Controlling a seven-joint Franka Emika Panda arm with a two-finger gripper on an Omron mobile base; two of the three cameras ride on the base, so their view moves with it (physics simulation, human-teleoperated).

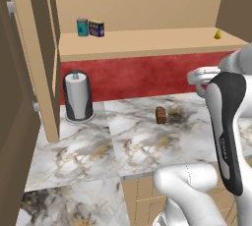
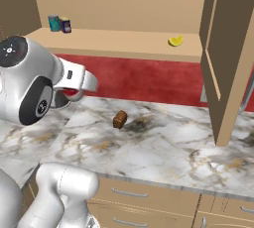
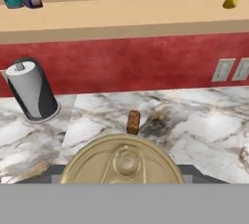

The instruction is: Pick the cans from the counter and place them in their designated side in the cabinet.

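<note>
Above open counter [image 1: 147, 141], tool-held can [image 3: 121, 162]

My white arm raised, elbow bent, forearm reaching forward over counter [image 1: 147, 141]. My claw [image 2: 72, 92] clamped on red can [image 3: 121, 162], fingertips hidden.

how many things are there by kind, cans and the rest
cans: 3 - teal can, blue can, and a gold-lidded can at the claw
paper towel roll: 1
brown block: 1
yellow wedge: 1
total: 6
</note>
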